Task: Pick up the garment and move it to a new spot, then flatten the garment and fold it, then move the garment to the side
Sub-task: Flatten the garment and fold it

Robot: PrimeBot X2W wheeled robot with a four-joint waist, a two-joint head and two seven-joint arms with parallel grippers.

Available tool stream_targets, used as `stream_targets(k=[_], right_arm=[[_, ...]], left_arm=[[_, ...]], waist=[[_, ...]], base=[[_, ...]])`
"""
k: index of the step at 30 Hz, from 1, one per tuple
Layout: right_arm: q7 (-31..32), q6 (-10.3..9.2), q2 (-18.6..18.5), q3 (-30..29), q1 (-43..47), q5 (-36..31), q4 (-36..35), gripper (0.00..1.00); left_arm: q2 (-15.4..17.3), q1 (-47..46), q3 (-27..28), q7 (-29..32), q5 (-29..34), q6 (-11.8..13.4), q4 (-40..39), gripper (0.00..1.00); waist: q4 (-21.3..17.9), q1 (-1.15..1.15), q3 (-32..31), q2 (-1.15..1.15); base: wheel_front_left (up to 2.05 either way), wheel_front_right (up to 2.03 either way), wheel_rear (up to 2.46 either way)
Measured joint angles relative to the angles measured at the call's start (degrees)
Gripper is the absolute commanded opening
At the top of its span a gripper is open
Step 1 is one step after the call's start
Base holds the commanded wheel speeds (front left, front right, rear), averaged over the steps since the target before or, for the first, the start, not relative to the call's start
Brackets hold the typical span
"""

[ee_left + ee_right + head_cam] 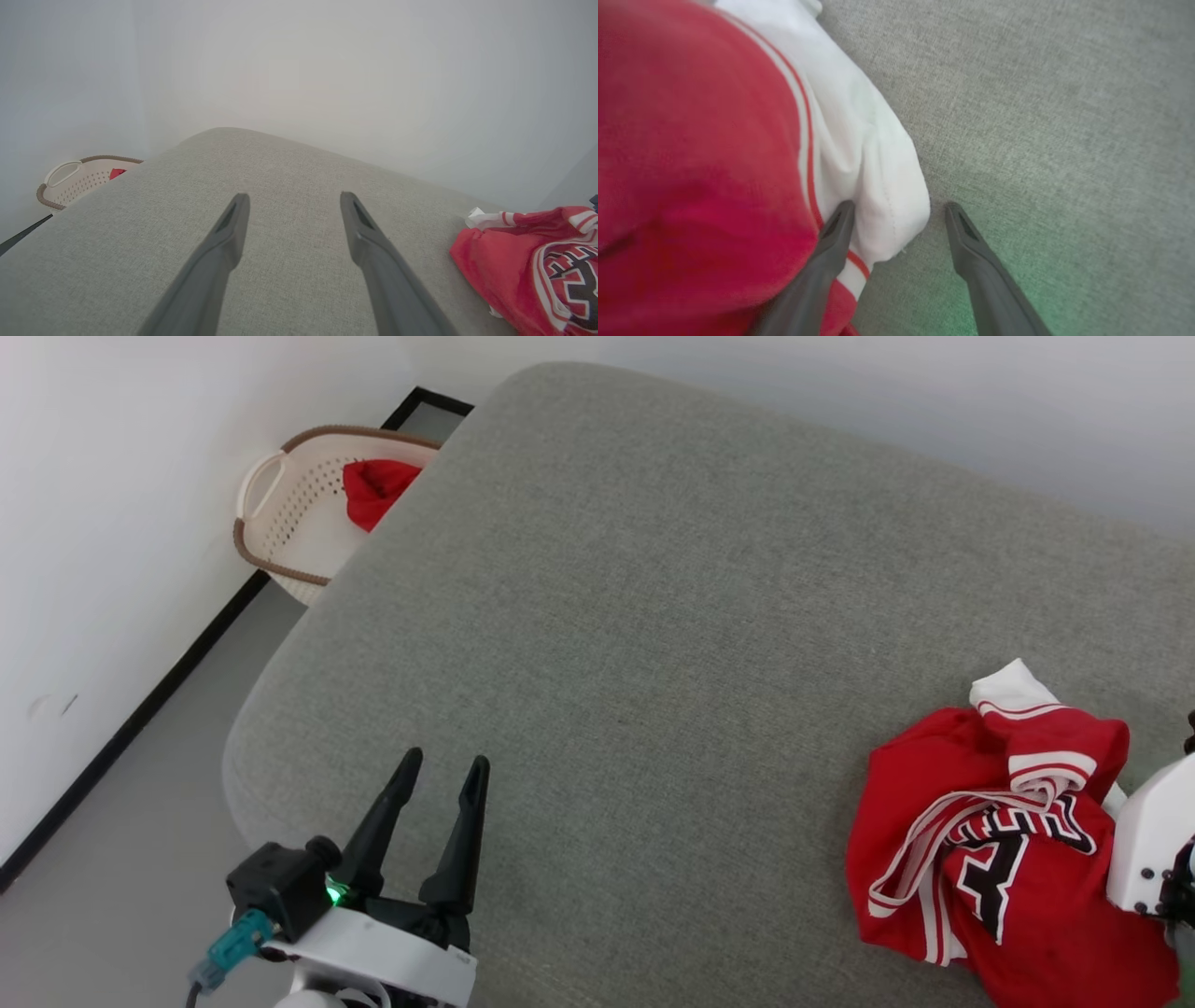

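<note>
While we read the scene from the left, we see the cream basket [280,523] on the floor with a small red cloth [373,490] in it, just beside the grey cushion [653,616]. Next, our left pincer [444,763] hovers over the near corner of the cushion, its jaws apart and holding nothing. Far to the right, the garment [920,784] lies crumpled on the cushion. Our right pincer [900,207] is wide open there, with a fold of the white sleeve [878,177] between the jaws, not yet pinched. We judge the shirt to be light, soft and limp, so it will sag when lifted. The trimmed sleeve hem seems a good place to take hold.
</note>
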Motion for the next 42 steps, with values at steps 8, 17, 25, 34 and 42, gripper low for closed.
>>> stream_targets(k=[8,17,25,34,42], right_arm=[[-1.1,0.02,-0.26,1.12,-1.8,0.0,0.64,0.0],[-2.59,0.02,-0.52,-3.71,-2.28,0.01,-3.85,0.0],[-2.72,0.02,1.1,-10.87,4.32,-0.98,-7.97,0.0],[-4.13,0.02,4.65,-19.89,11.71,-4.46,-8.09,0.0],[-7.49,0.02,7.19,-22.17,12.47,-5.79,-3.53,0.2]], left_arm=[[-0.87,-0.12,1.91,0.01,0.98,-1.03,1.35,1.0],[-0.23,0.5,3.79,0.0,1.52,-1.54,1.66,1.0],[0.86,1.25,4.33,0.0,1.55,-1.62,2.31,1.0],[1.87,1.6,4.26,0.09,1.49,-1.62,2.68,1.0],[2.89,1.58,4.03,1.02,1.36,-1.59,2.55,1.0]], waist=[[-1.06,0.0,-0.55,0.0],[-5.23,0.0,-2.58,0.0],[-9.84,0.0,-4.77,0.0],[-14.65,0.0,-6.49,0.0],[-17.81,0.0,-7.13,0.0]], base=[[0.0,0.0,0.0],[0.0,0.0,0.0],[0.0,0.0,0.0],[0.0,0.0,0.0],[0.0,0.0,0.0]])
